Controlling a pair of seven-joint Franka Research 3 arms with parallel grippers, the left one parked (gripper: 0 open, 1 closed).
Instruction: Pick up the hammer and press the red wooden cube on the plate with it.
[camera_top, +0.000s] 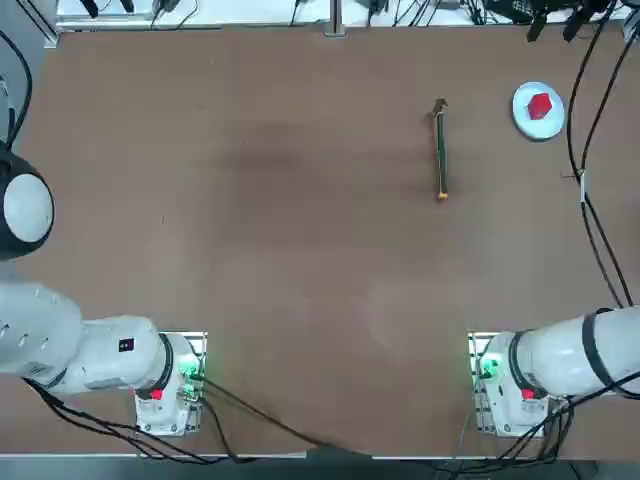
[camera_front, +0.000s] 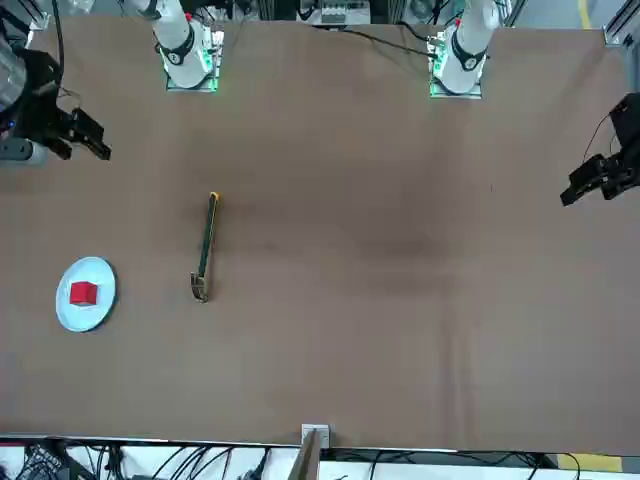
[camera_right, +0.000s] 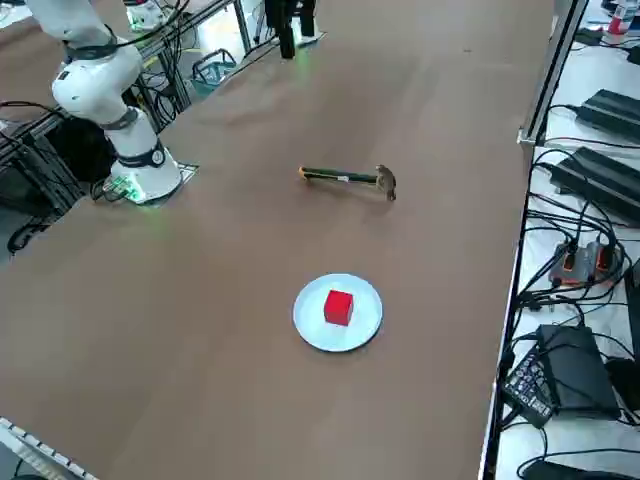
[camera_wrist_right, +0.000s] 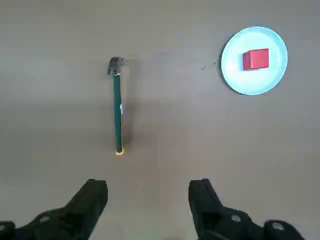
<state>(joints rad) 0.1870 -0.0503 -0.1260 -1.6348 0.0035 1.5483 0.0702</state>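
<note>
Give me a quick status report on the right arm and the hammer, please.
Right tool open, high above the table, holding nothing. Hammer flat on the table, untouched. Red wooden cube on the plate. Nothing in the way.

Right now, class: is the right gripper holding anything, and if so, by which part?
Nothing is held. The right gripper is open above bare table; the hammer lies untouched, apart from the plate.

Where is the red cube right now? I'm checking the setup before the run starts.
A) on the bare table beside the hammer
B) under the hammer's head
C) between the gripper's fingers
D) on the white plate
D: the red cube sits on the plate, apart from the hammer lying on the table; the open right gripper holds nothing.
</note>
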